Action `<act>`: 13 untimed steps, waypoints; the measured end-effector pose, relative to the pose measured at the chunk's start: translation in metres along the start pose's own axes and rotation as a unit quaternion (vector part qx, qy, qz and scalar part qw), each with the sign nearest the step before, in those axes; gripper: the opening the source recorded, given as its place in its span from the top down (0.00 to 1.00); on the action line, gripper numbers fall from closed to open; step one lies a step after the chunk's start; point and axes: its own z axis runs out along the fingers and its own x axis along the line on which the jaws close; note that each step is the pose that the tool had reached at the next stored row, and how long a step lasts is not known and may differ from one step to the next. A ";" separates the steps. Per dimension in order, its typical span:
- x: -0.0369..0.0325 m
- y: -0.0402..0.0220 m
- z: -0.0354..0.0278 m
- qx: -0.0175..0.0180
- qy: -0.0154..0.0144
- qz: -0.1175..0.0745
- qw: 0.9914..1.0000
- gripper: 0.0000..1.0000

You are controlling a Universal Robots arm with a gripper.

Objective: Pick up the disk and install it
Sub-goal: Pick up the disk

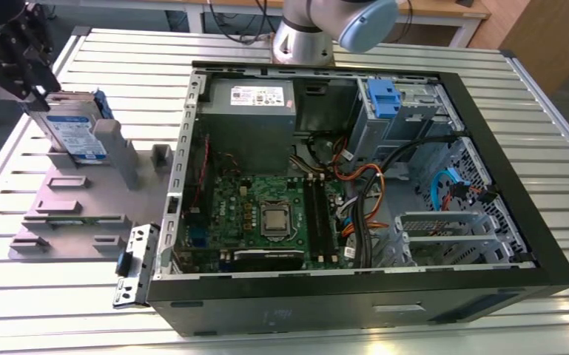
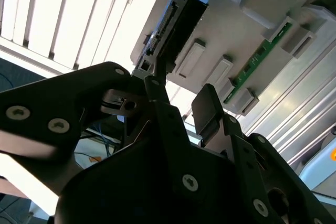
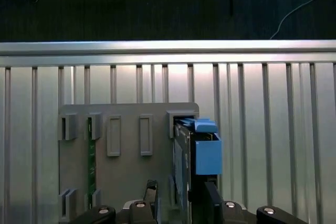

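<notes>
Alignment matters most for this pick. The disk (image 1: 75,133) stands on edge in a slot at one corner of the grey holder (image 1: 77,200), with its blue carrier frame on the side turned away from the holder's other slots. The hand (image 1: 35,89) hangs just above that corner of the holder, close to the disk's upper edge. In the second wrist view its fingers (image 2: 207,106) stand apart with light showing between them, so I judge it to be parted and holding nothing.

In the first wrist view the disk (image 3: 195,156) runs straight out from between the two fingertips, which suggests the hand (image 3: 178,187) is roughly centred over it. A good grasp probably needs the pads square to the drive's flat metal faces, one on each side, rather than on the plastic frame, which may flex. A straight lift along the holder's slot would probably keep the drive from binding. The open computer case (image 1: 363,296) lies beside the holder on the slatted surface (image 1: 541,96).
</notes>
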 end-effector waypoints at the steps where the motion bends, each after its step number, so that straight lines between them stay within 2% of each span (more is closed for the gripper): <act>1: -0.0036 0.0001 0.0003 0.000 0.002 0.000 1.000 0.53; 3: -0.0098 0.0004 0.0008 0.000 0.007 0.000 1.000 0.53; 6: -0.0166 0.0006 0.0016 0.001 0.021 0.001 1.000 0.53; 7: -0.0183 0.0007 0.0019 0.001 0.022 0.001 1.000 0.53; 9: -0.0190 0.0007 0.0026 0.001 0.023 0.000 1.000 0.53; 11: -0.0190 0.0009 0.0039 0.001 0.022 -0.002 1.000 0.53; 13: -0.0190 0.0016 0.0051 0.001 0.020 -0.008 1.000 0.53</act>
